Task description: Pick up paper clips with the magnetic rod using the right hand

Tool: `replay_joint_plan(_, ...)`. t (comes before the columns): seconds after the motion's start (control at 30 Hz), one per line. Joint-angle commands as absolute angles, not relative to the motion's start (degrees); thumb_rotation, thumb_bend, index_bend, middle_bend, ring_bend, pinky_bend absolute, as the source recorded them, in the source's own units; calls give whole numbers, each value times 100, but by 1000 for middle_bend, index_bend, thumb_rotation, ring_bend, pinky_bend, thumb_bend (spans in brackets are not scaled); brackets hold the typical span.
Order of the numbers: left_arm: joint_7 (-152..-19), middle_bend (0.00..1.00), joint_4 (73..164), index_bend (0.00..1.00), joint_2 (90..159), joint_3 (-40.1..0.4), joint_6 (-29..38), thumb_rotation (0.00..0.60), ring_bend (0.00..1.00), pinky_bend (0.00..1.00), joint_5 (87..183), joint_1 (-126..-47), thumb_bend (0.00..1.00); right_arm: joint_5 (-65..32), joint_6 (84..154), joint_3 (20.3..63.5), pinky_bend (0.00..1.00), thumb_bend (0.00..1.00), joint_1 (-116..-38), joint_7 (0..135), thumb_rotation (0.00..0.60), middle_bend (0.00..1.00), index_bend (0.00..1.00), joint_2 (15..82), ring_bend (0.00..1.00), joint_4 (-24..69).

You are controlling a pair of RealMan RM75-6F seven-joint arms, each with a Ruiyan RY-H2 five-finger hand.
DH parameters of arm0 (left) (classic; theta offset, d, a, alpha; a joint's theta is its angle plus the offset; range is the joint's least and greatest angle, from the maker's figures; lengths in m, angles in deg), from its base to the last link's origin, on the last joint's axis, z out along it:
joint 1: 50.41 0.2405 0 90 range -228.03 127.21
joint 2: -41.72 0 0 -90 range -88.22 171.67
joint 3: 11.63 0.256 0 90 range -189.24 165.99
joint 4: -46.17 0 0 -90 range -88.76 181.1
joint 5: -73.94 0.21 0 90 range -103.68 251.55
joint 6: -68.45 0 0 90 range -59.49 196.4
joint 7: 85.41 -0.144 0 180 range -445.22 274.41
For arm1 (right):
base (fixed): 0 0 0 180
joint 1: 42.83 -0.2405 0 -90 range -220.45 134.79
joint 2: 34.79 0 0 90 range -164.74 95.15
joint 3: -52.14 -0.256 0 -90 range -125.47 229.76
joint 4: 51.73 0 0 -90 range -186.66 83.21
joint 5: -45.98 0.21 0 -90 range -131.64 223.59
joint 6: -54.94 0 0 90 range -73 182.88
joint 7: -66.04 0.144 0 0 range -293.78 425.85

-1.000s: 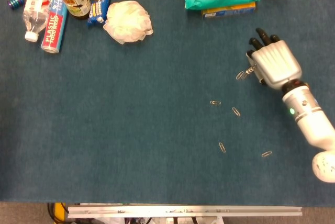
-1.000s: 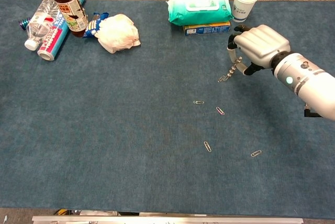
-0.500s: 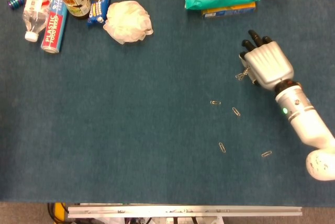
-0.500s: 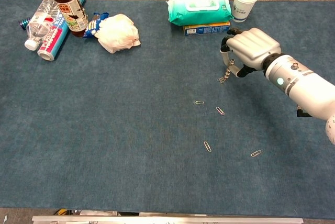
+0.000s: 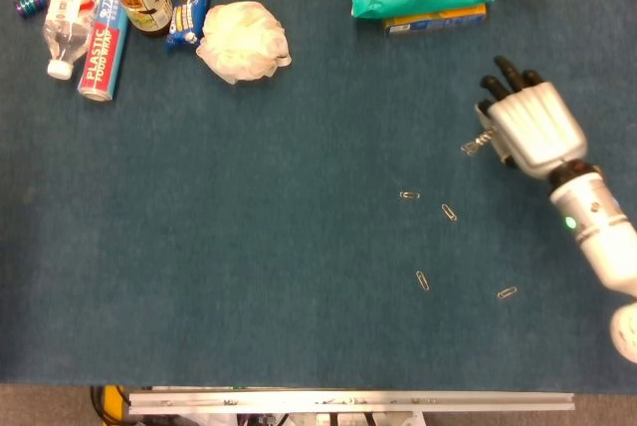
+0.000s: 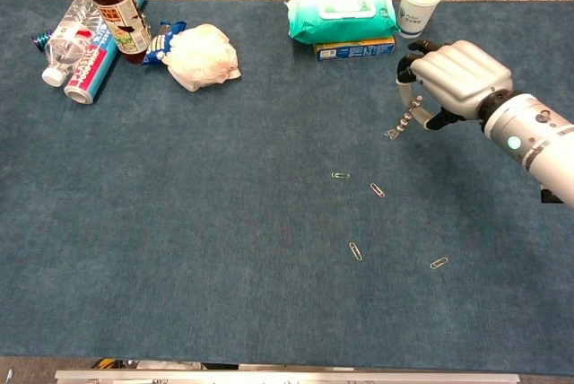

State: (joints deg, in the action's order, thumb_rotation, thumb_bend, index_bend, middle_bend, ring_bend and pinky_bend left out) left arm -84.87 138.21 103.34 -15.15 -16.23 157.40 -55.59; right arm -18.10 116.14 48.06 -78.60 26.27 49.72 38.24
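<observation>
While the head view shows mostly its back, the chest view shows the right hand (image 6: 453, 81) curled around the magnetic rod (image 6: 408, 111), paper clips (image 6: 392, 133) hanging below.

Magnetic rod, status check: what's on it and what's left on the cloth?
Right hand holds magnetic rod, clips hanging at its tip. Left hand not in view. Four paper clips loose on blue cloth. Nothing in the way.

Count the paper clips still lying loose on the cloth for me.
4 on the cloth: one mid-table, one just right of it, one nearer the front edge, one front right. More hang in a cluster below the right hand; their count is unclear.
</observation>
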Motion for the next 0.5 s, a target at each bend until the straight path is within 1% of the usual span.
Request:
replay_joint_plan(0.03,-8536,328,13830,371,10346,-1524,-1598,600,294,538,15715,-5573,262,-2022,11808,4965,269,387,-7670,2820,600,263,521,4768,71,3967)
replay_joint_plan(0.3,-8735,328,13854,371,10403,-1520,-1493,600,294,538,15676,-5631,262,-2582,12247,5347,269,387,-7126,3546,600,263,521,4419,71,3887)
replay_joint_plan(0.5,-8874,328,13878,371,10442,-1517,-1416,600,294,538,15648,-5677,262,-2733,12334,5423,269,387,-6873,4019,600,263,521,4426,71,3517)
